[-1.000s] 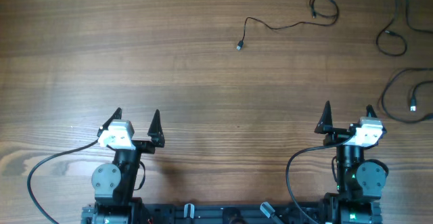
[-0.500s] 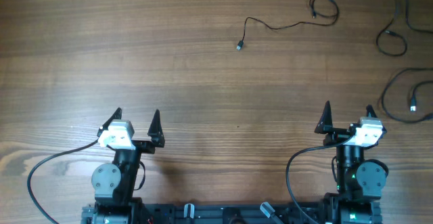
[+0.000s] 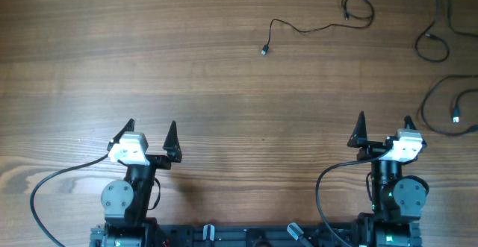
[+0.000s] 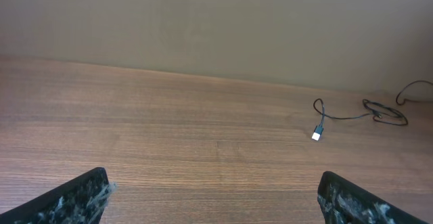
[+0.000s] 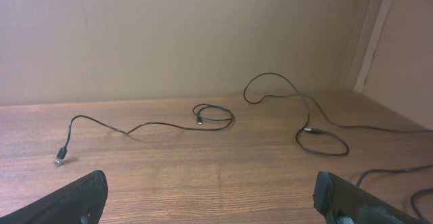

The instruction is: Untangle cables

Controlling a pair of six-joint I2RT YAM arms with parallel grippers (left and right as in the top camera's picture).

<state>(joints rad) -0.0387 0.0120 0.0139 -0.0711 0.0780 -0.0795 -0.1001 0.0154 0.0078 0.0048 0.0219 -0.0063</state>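
Cables [image 3: 302,31] well beyond left hand [image 3: 151,122], right hand [image 3: 384,116]; both gaping

Three thin black cables, all lying loose and apart on the far right of the wooden counter [image 3: 149,60]. The left cable [image 3: 302,30] is stretched out, its small pale plug [image 3: 264,51] at the near-left end and its far end curled into a small flat loop. The second cable [image 3: 438,8] wanders in from the far right corner and closes in a loop of its own. The third cable [image 3: 423,109] bends in a wide arc at the right edge, a pale plug tip [image 3: 455,118] inside the curve.
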